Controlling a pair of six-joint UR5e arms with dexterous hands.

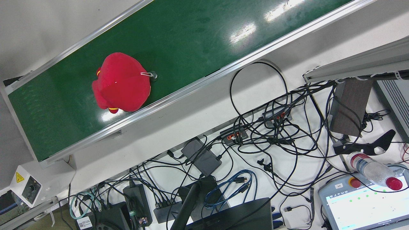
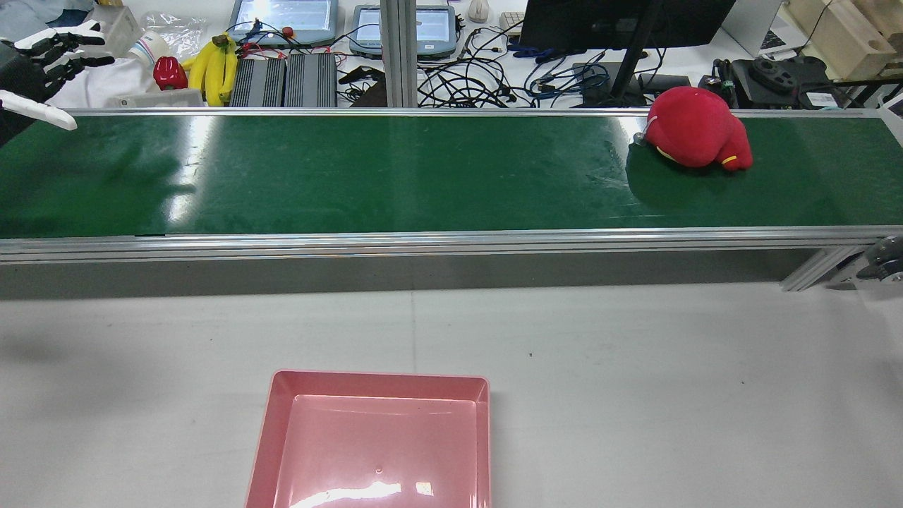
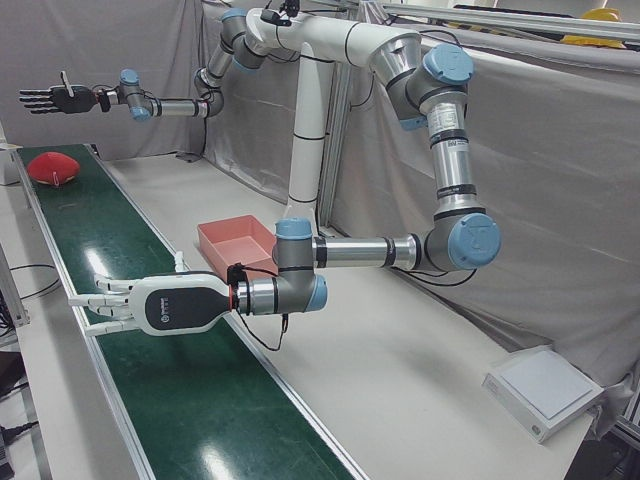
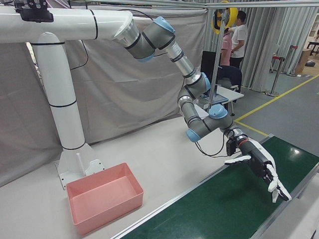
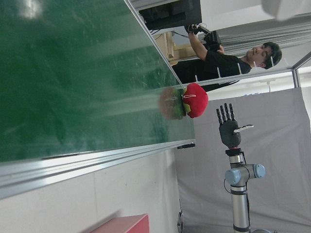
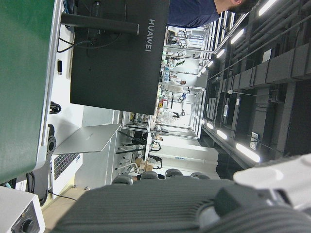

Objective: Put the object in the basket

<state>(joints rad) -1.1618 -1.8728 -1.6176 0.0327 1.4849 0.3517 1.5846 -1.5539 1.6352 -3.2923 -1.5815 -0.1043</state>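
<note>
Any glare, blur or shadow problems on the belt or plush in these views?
Front view: ceiling-light glare streaks on the green belt, none on the red plush. Rear view: glare patch at the belt's left end and on the pink basket floor; the plush casts a soft shadow to its left. Left hand view: the near belt is smeared and out of focus. Right hand view: foreground robot hand blurred.

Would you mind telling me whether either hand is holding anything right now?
Neither: the left hand and the right hand are both open, and the red plush toy lies untouched on the belt.
</note>
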